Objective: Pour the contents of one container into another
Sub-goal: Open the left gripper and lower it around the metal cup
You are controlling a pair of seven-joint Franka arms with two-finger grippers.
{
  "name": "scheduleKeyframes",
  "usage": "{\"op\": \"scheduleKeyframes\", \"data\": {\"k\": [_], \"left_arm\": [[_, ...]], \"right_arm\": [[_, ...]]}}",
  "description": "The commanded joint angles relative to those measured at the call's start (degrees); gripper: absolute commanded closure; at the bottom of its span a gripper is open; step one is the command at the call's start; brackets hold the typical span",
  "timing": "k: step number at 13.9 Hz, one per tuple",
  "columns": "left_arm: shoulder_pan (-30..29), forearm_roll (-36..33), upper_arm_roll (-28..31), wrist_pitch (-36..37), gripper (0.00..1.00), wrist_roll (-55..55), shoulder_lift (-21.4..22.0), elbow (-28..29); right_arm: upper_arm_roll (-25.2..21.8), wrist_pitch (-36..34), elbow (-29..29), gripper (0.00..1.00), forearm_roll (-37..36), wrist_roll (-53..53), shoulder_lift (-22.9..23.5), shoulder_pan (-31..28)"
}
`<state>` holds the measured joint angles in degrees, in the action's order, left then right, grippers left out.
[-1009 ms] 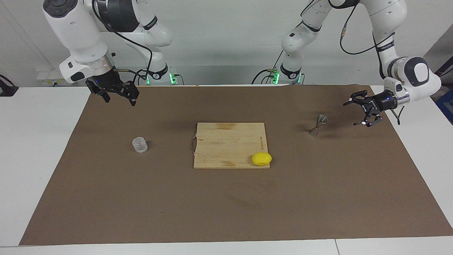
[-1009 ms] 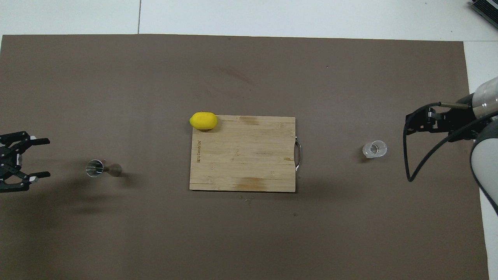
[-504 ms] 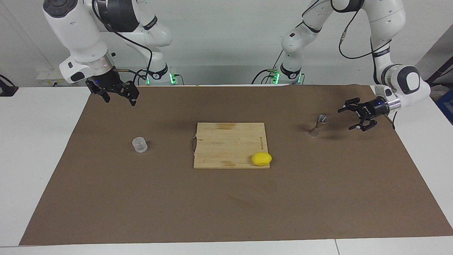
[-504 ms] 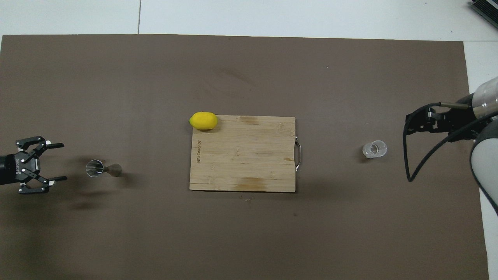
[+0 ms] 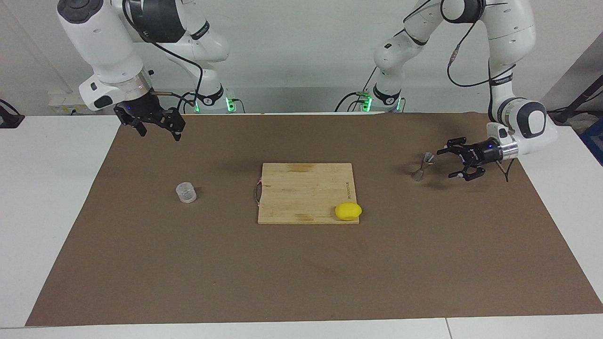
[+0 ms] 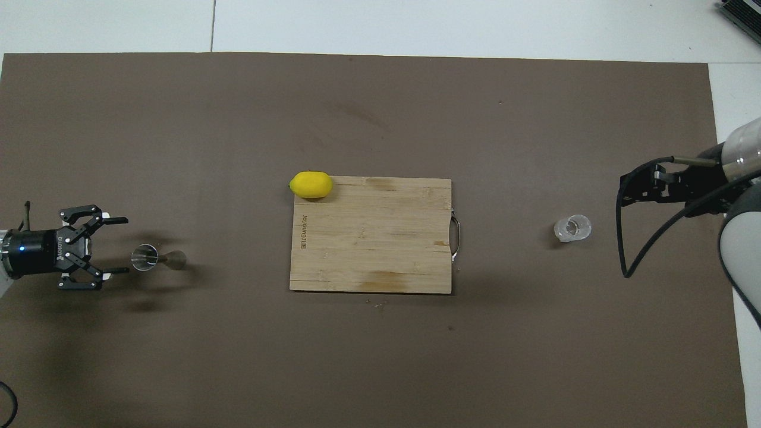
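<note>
The clear ribbed cup (image 5: 186,192) stands on the brown mat toward the right arm's end; it also shows in the overhead view (image 6: 573,229). The silver hourglass jigger (image 5: 422,167) stands upright toward the left arm's end, also seen from above (image 6: 145,257). My left gripper (image 5: 446,164) is open, held level and low, pointing at the jigger from the table's end, a short gap away (image 6: 125,245). My right gripper (image 5: 158,131) is open and empty, raised over the mat's edge; it waits apart from the cup (image 6: 631,189).
A wooden cutting board (image 5: 305,188) with a metal handle lies mid-mat (image 6: 371,249). A yellow lemon (image 5: 348,211) sits on the board's corner farthest from the robots, toward the left arm's end (image 6: 310,184).
My left gripper has moved down and toward the jigger, staying open. The right arm, cup, jigger and lemon have not moved.
</note>
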<state>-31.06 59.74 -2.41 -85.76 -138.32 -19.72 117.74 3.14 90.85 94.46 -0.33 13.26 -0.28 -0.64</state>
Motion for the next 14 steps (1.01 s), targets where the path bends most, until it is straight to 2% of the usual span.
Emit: {"op": "scheduleKeyframes", "data": {"k": [1, 14], "left_arm": [[1.09, 1.6, 0.65, 0.59, 0.0, -0.99, 0.73, 1.62], [2.67, 1.17, 0.83, 2.09, 0.0, -1.07, 0.91, 2.23]], "right_arm": [[0.37, -0.33, 0.81, 0.0, -0.2, -0.87, -0.86, -0.68], [0.37, -0.33, 0.81, 0.0, -0.2, -0.87, -0.86, -0.68]]}}
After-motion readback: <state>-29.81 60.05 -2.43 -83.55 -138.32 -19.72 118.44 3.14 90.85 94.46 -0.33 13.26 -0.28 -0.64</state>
